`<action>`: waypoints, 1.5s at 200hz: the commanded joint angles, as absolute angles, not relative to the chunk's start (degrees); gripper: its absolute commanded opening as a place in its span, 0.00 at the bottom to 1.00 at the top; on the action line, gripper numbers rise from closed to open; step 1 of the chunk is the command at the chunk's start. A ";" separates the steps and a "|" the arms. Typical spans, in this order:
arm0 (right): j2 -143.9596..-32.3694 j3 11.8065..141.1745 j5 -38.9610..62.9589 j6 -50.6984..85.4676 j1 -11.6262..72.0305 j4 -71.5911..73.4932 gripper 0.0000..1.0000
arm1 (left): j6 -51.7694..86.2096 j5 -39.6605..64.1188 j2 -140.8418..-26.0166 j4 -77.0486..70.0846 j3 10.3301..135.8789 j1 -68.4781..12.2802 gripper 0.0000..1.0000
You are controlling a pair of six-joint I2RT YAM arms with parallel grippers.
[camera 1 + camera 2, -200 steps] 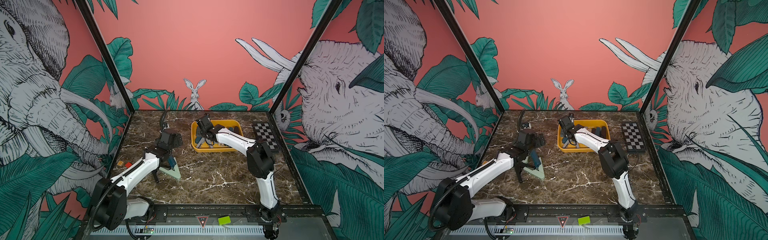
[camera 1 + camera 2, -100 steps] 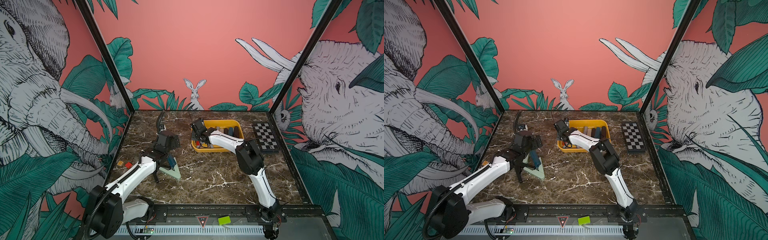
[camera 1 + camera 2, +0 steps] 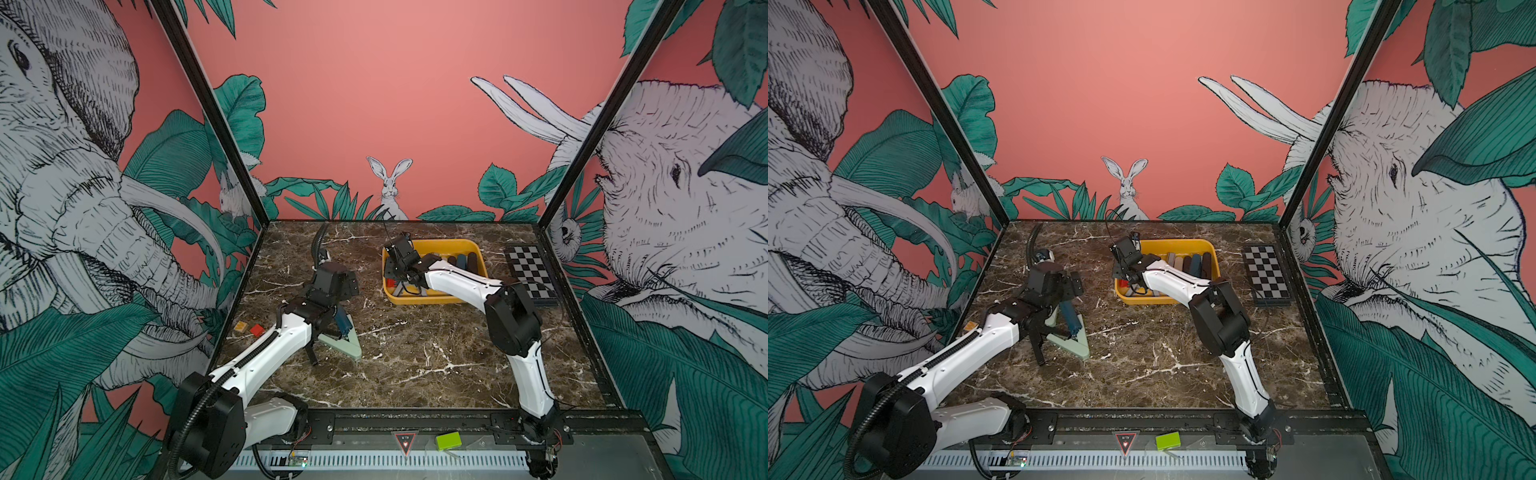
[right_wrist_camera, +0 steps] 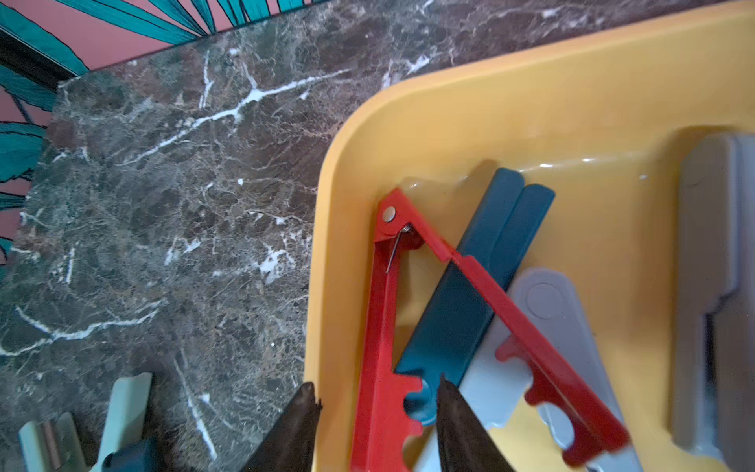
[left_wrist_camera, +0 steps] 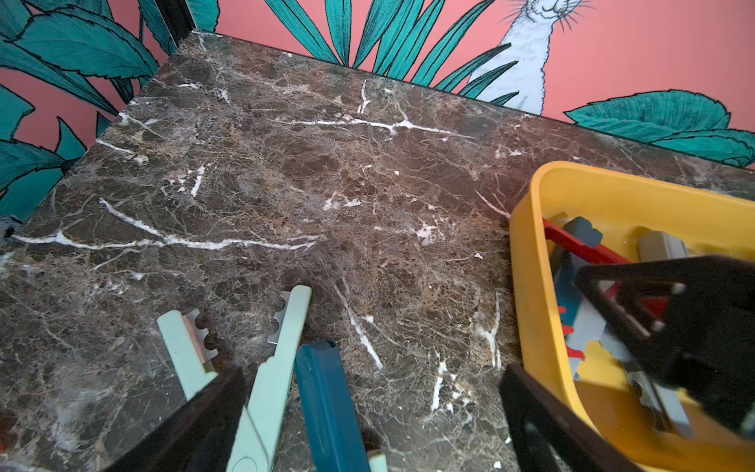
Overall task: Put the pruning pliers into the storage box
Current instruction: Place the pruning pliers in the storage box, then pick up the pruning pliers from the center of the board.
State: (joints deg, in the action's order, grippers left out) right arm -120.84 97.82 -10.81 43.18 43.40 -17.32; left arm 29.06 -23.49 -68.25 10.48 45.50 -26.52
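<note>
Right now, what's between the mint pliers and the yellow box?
Dark teal pliers, then bare marble, with a left gripper finger near the yellow box; left wrist view.

The yellow storage box (image 3: 415,300) sits toward the far side of the table (image 3: 415,374). It holds a row of folded pliers (image 3: 1187,264) side by side, plus an open red pair (image 4: 378,327) lying over a folded dark teal pair (image 4: 482,278) and a grey pair (image 4: 547,302). Out on the table lies an open, V-shaped mint pair (image 3: 345,347), with a blue-teal pair (image 3: 341,321) touching it.
</note>
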 commanded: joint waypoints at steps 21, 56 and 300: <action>-112.56 94.26 -13.88 37.87 43.70 -13.79 0.51 | 30.28 -27.16 -65.93 16.05 44.51 -26.12 0.99; -107.92 89.16 -13.94 32.48 43.68 -10.98 0.55 | 31.10 -28.16 -64.89 18.17 42.94 -26.10 0.99; -138.88 112.75 20.11 33.16 55.20 -15.57 0.57 | 30.76 -12.50 -56.18 22.41 32.70 2.92 0.99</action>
State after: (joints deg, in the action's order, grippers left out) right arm -137.21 109.71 18.74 34.11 54.78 -14.02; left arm 30.59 -14.33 -56.49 22.41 33.74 2.42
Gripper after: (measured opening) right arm 0.574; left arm 0.991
